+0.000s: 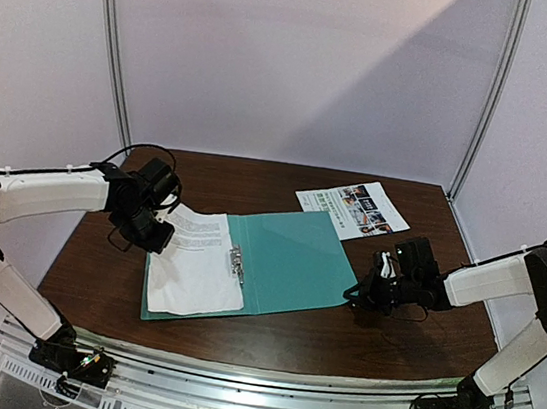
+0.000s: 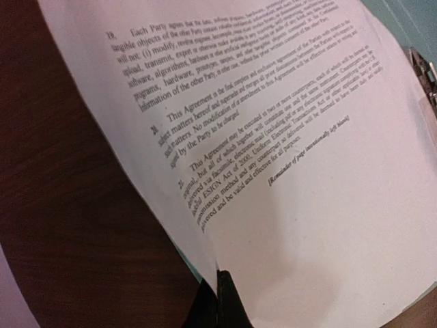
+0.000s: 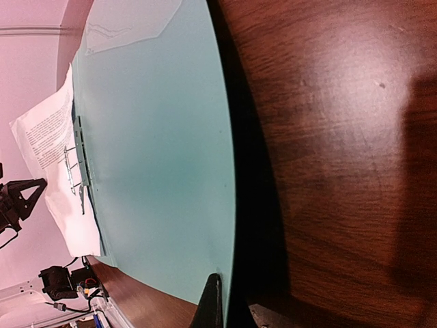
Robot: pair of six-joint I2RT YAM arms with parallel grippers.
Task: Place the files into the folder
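1. Folder (image 1: 297,258): teal-green card, lying open and flat on the middle of the dark wooden table (image 1: 418,335), with its spine running near to far.
2. Metal clip (image 1: 237,263): set along the spine, between the two covers.
3. Text sheet (image 1: 199,270): plain white with small black print, spread over the folder's left cover. The middle of its left edge is raised off the folder, and the paper bows there.
4. Left gripper (image 1: 160,237): at that raised edge, jaws clenched on the sheet's edge. The left wrist view shows both dark fingertips, closed together, meeting the paper's edge.
5. Photo sheet (image 1: 354,207): white with colour pictures and text, flat on the table at the far right, just beside the folder's far right corner. I cannot tell whether the two touch. It lies apart from both grippers.
6. Right gripper (image 1: 360,295): low at the folder's near right corner, jaws grasping the right cover's edge. The right wrist view shows a fingertip (image 3: 210,304) at the edge of the teal card.
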